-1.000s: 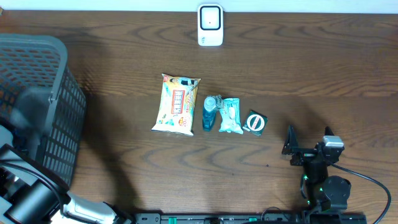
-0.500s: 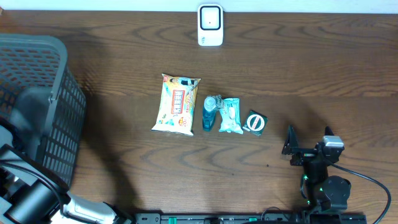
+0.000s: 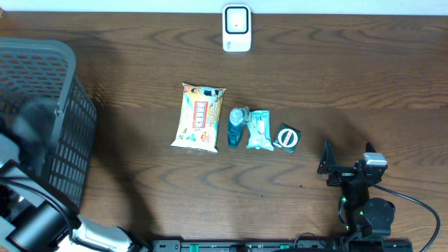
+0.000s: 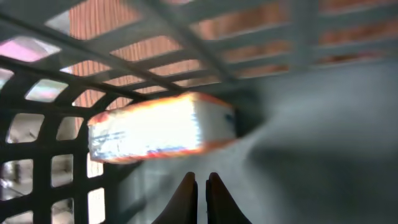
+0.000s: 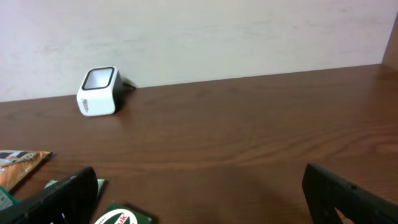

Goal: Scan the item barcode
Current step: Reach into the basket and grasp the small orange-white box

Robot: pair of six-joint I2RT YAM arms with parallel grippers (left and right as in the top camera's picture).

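Overhead: scanner (image 3: 236, 28) at far edge of table (image 3: 350, 70), centre. Mid-table, in a row: snack packet (image 3: 199, 117), bottle (image 3: 236, 127), teal pouch (image 3: 260, 130), green pack (image 3: 287, 137). Mesh basket (image 3: 42, 119) at left.

Left wrist: inside basket. Left jaws pressed shut, gripping nothing. Blurred white-and-orange box (image 4: 161, 127) just ahead, apart from the tips.

Right wrist: right jaws spread wide, empty, low over table. Scanner far left.

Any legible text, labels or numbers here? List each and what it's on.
None reads cleanly.
Yellow snack bag: red print, too small.
Blue bottle, teal pouch: labels too small.
Green packet: white round logo, lettering cut off in the right wrist view.
Box in the basket: blurred.
Scanner: no text visible.
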